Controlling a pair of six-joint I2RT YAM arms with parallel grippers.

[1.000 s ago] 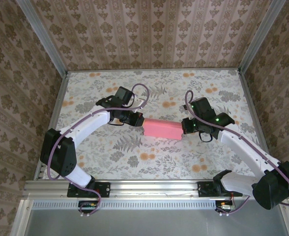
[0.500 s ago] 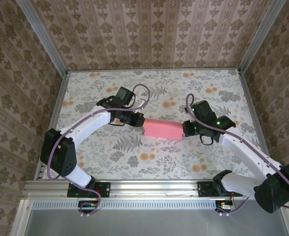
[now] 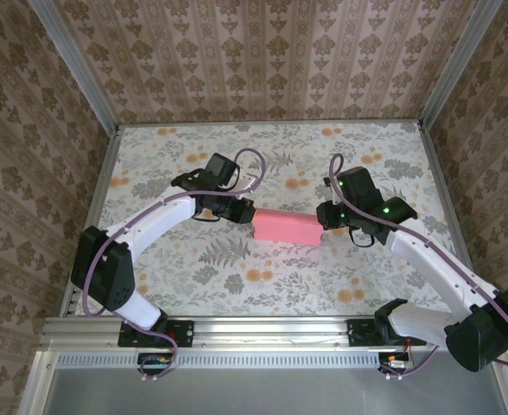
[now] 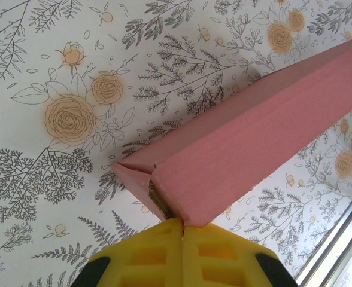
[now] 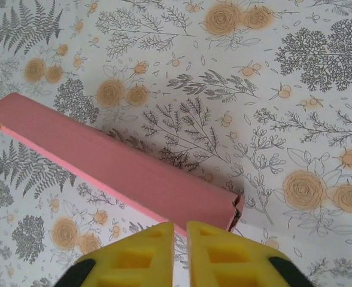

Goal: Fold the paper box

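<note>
- One paper box [image 3: 286, 227] is lying mid-frame, long axis running left-right.
- Left gripper [image 4: 182, 222] is clenching its left end corner.
- Right gripper [image 5: 180, 227] is hovering, slightly open and empty, beside its right end.

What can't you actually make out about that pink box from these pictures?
Top view: how the paper box is held at its ends, too small to tell.
Left wrist view: the box's far end is cut off by the frame's right edge.
Right wrist view: the right fingers hide whether they pinch the card.
</note>
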